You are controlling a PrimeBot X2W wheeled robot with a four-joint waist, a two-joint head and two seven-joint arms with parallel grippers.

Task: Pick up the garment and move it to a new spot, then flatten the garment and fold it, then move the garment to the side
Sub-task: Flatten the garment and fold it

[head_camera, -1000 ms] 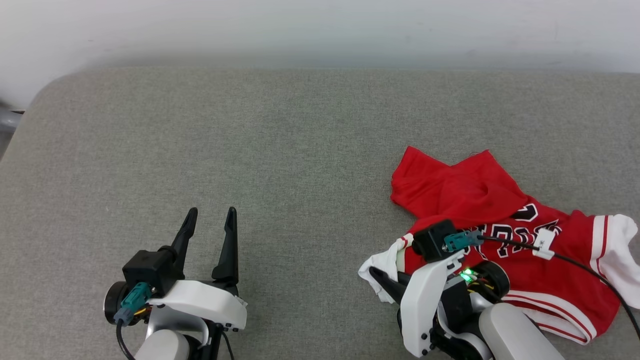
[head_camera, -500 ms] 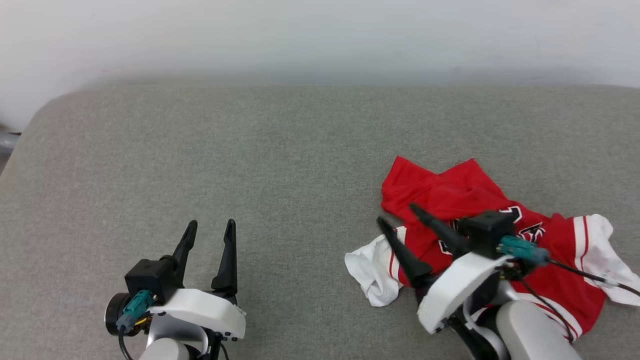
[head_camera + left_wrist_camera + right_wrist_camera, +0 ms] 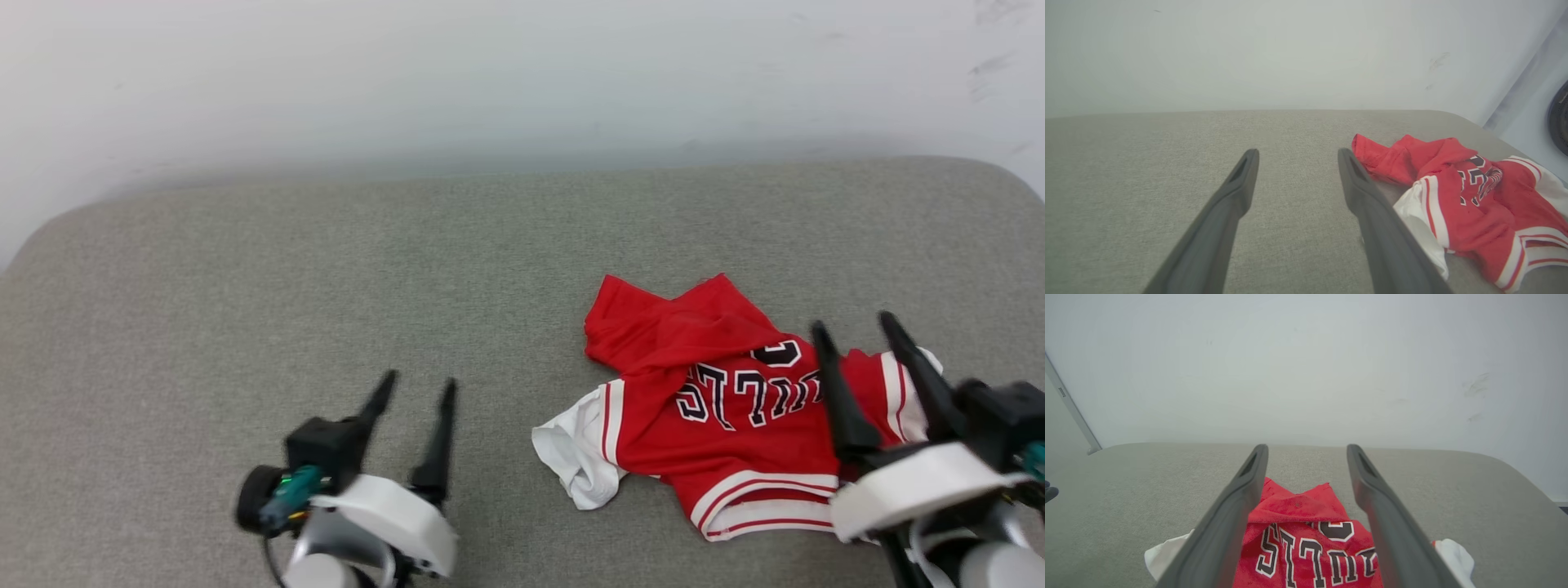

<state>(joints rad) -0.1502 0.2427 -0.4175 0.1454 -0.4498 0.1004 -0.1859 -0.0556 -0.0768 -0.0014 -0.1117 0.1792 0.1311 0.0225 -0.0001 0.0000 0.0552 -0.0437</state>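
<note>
Garment [image 3: 718, 425], a red jersey-style T-shirt with white sleeves and striped trim, lies rumpled on the right part of the grey padded bench [image 3: 326, 269], near the pale wall [image 3: 490, 73]. Its black, white-outlined lettering faces up and reads upside down from the robot's side. The far red part is folded over itself and one white sleeve is bunched at its left edge. The right end effector [image 3: 851, 322] is at the shirt's right side with its two dark fingers spread wide and nothing between them; from its own wrist camera [image 3: 1307, 447] the lettering [image 3: 1306, 555] shows through the gap. I cannot tell whether it touches the cloth. The left end effector [image 3: 420, 381] is also spread, empty, over bare bench to the left of the shirt [image 3: 1474, 196] and apart from it.
</note>
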